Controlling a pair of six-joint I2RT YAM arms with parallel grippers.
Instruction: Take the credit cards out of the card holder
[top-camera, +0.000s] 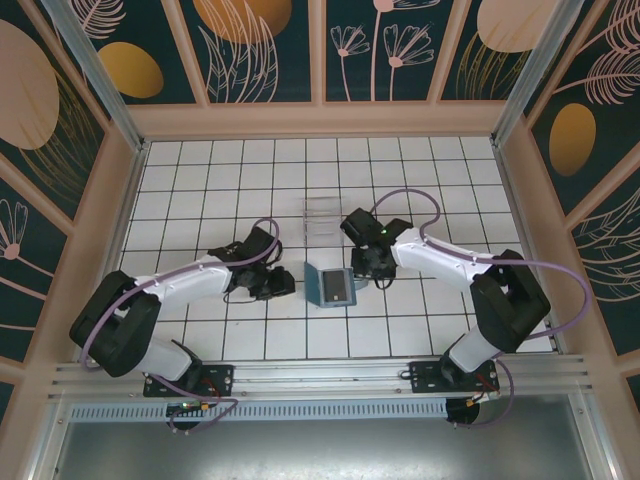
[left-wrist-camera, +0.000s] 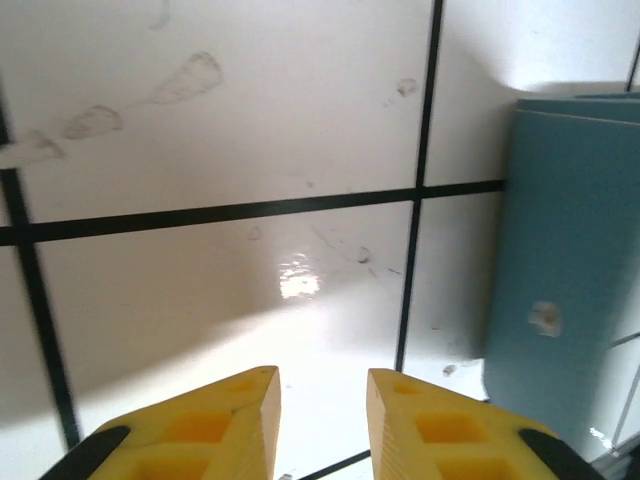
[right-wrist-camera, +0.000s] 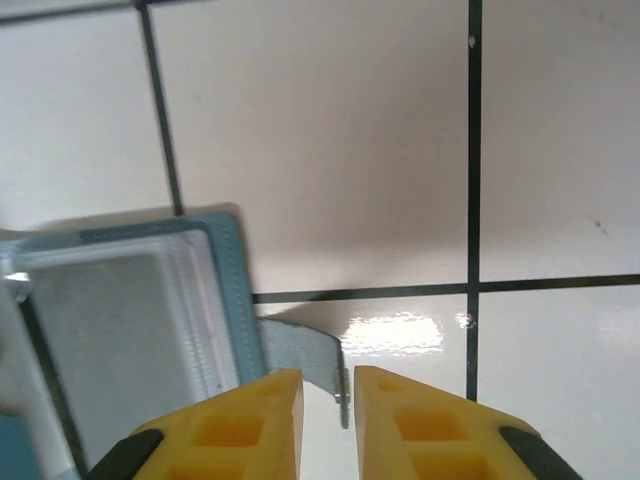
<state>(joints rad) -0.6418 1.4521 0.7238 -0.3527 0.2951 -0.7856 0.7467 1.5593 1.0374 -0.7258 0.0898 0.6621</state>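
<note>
The teal card holder (top-camera: 329, 287) lies on the tiled table between my two grippers, its clear window pocket (right-wrist-camera: 120, 330) facing up. A greyish surface shows behind that window. The credit cards are hidden. Just left of the holder (left-wrist-camera: 570, 270), my left gripper (left-wrist-camera: 322, 385) (top-camera: 283, 285) stands open over bare tile with nothing between its fingers. At the holder's right edge my right gripper (right-wrist-camera: 328, 385) (top-camera: 368, 268) is open, and the holder's small grey closing tab (right-wrist-camera: 305, 350) pokes into the gap between its fingertips without being squeezed.
A clear plastic box (top-camera: 322, 217) stands one tile behind the card holder. White tiles with dark grout (top-camera: 250, 170) stretch to the patterned side walls (top-camera: 125, 190). Both arms reach in from the near rail.
</note>
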